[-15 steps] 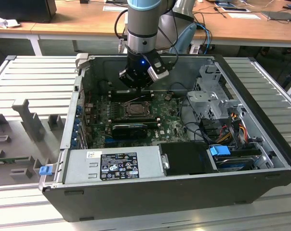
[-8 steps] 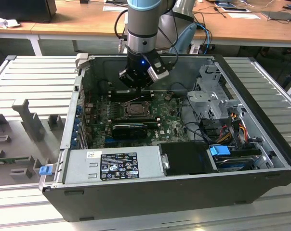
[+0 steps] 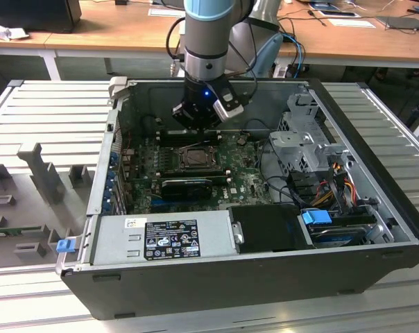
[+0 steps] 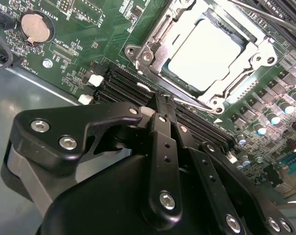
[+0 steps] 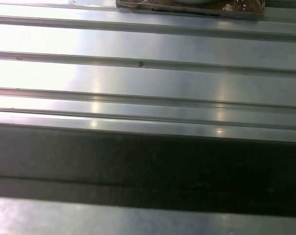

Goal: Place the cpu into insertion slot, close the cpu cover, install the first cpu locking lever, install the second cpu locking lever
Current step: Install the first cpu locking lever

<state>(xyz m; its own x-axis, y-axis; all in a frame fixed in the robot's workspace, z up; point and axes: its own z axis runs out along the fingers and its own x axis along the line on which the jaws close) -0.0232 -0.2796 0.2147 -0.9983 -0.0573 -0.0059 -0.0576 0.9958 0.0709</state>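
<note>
Pincer (image 4: 163, 100) clenched, fingers pressed together and holding nothing, poised over the memory slots (image 4: 133, 85) just beside the insertion slot (image 4: 207, 54). In the second wrist view, cpu (image 4: 204, 54) seated in that slot, cpu cover (image 4: 258, 49) framing it. In the first wrist view, ribbed metal table (image 5: 148, 73).

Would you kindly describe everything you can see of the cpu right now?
The cpu is a flat square chip with a pale, silvery metal face. It lies flat in the insertion slot on the green motherboard, with the cpu cover closed around its edges. The gripper sits beside the socket, not touching it.
</note>
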